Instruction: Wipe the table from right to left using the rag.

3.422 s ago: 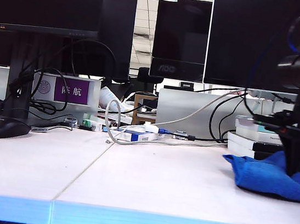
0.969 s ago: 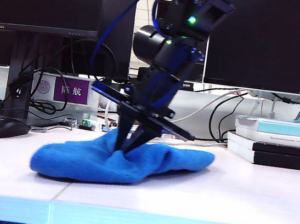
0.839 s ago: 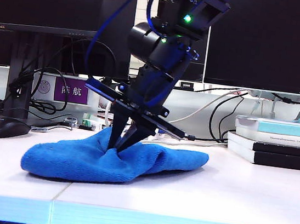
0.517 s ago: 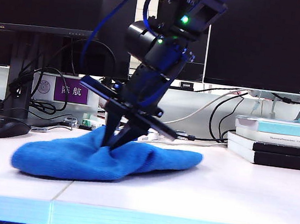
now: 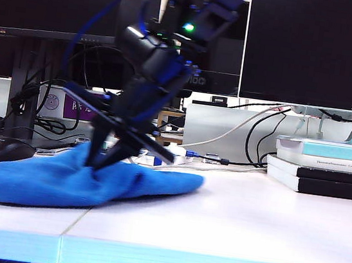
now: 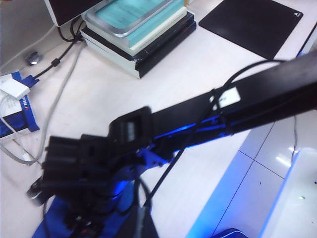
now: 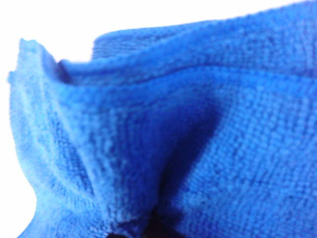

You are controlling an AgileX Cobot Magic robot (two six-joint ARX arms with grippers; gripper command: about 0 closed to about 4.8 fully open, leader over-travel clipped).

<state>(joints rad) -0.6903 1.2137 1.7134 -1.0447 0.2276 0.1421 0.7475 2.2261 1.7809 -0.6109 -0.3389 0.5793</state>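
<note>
Exterior view shows you the right gripper (image 5: 99, 160) reaching across to the left half of the table (image 5: 227, 235), its jaws pinched tight on a bunched fold of the rag (image 5: 59, 181). The cloth lies bunched on the top, straddling the panel seam, with its far end near the black mouse (image 5: 6, 149). Judging by that spot, you have most of the sweep done; only the strip at the left edge looks unwiped. From the right wrist camera you see nothing but blue pile (image 7: 198, 139) gathered into the grip. Your left gripper is shut on nothing.
</note>
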